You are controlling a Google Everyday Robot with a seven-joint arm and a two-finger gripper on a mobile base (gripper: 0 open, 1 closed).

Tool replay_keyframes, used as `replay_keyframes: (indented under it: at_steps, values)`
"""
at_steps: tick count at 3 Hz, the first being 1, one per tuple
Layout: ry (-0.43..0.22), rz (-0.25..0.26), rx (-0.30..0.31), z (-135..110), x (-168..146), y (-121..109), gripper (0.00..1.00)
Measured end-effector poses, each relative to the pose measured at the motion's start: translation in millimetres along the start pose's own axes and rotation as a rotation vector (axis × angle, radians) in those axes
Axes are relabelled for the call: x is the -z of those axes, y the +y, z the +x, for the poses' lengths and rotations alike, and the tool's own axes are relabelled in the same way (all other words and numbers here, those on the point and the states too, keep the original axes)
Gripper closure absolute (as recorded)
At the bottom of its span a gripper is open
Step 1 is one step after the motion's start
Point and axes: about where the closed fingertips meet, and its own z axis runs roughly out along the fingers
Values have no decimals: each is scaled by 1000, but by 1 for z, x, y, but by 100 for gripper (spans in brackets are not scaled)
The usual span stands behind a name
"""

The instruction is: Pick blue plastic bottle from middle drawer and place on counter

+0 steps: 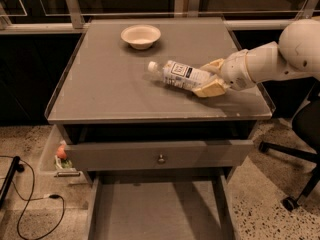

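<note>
The blue plastic bottle (181, 75) lies on its side on the counter (110, 84), right of centre, its white cap pointing left. My gripper (211, 77) reaches in from the right and is opening around the bottle's base, one tan finger (212, 64) behind it and the other in front. The bottle looks to rest on the counter surface. The middle drawer (160, 211) is pulled out at the bottom of the view, and its floor is bare.
A white bowl (141, 35) stands at the back of the counter. The top drawer front with its round knob (161, 158) is slightly open. A black cable (30, 204) lies on the floor at left, and an office chair base (292, 154) stands at right.
</note>
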Motion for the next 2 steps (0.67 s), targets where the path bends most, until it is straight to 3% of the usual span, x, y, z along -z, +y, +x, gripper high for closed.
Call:
replay_keyframes:
  at_steps: [2]
  values:
    - [0,0,0,0,0,0,35]
